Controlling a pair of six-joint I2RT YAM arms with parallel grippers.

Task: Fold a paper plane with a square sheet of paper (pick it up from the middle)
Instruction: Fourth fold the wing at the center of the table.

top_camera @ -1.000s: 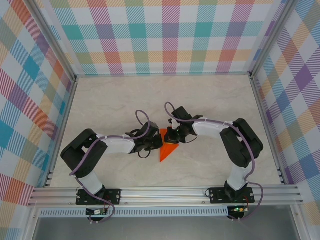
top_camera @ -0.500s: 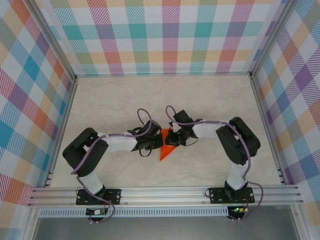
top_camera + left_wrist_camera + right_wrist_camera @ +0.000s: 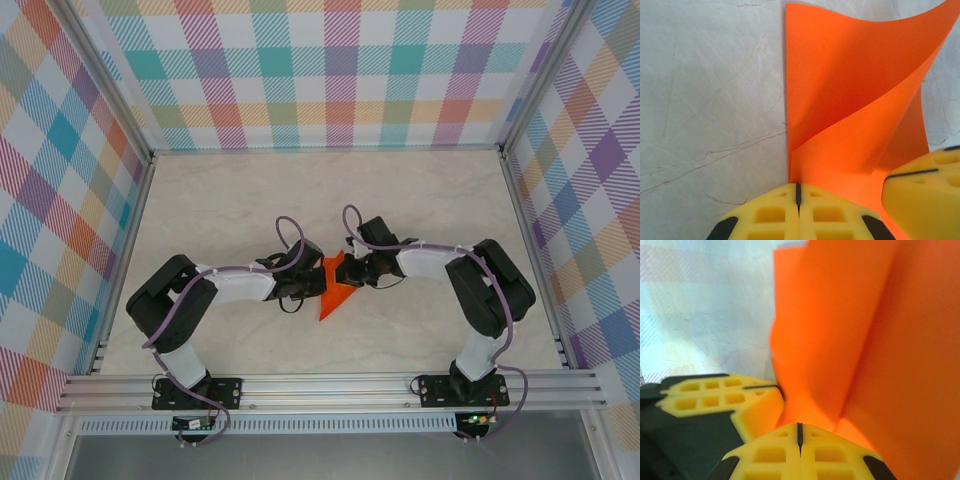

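The square sheet of paper (image 3: 332,296) lies mid-table, creased into an orange triangle with its tip toward the near edge. In the left wrist view one flap of the paper (image 3: 855,100) curls up off the table. My left gripper (image 3: 308,286) is shut, and its yellow tips (image 3: 798,192) press on the paper's left edge at the crease. My right gripper (image 3: 354,276) is also shut, with the paper's flap between its jaws. Its tips (image 3: 799,432) hold the base of the raised orange flap (image 3: 850,340). Each wrist view shows the other gripper's fingers (image 3: 927,190) (image 3: 720,396) close alongside.
The pale marble-patterned tabletop (image 3: 250,200) is ringed by plaid walls (image 3: 330,70) with aluminium posts. A metal rail (image 3: 330,385) runs along the near edge, over the arm bases. Both forearms lie low across the middle of the table.
The right arm has swung its elbow outward to the right, and its gripper has edged a little farther back. The paper's far flap now stands higher. The left arm barely moved.
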